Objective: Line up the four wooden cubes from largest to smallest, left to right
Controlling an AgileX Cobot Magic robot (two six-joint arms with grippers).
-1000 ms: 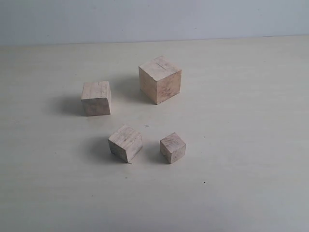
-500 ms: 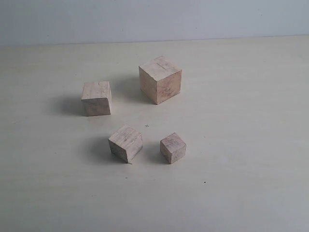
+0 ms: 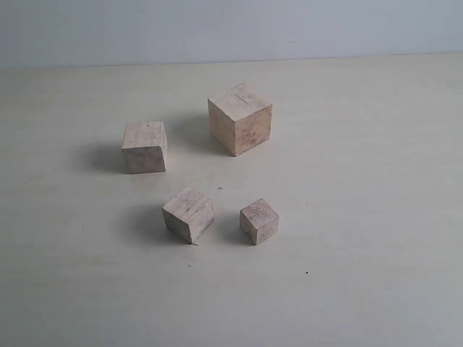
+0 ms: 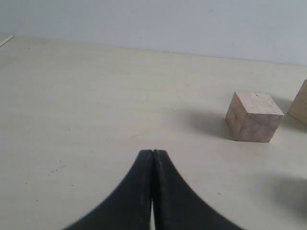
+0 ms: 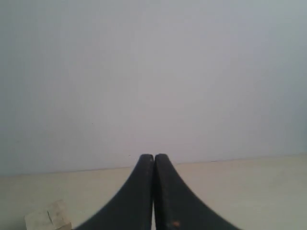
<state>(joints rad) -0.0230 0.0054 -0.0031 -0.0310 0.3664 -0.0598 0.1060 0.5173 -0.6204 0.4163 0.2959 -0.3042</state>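
The left claw [image 4: 152, 153] and right claw [image 5: 153, 157], both pressed together empty, the left seemingly parked and the right moving up, while the wooden cubes [image 3: 240, 119] sit unsorted.

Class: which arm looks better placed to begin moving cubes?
Probably right, as it is already moving: the left gripper, shut and still, faces bare table, with the second-largest cube off to the right; the right gripper mostly faces the wall, with only the largest cube at its view's edge.

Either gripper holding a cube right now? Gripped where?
Nothing is held. Left gripper and right gripper are both shut empty, tips together. The largest cube, second cube, third cube and smallest cube all sit free on the table.
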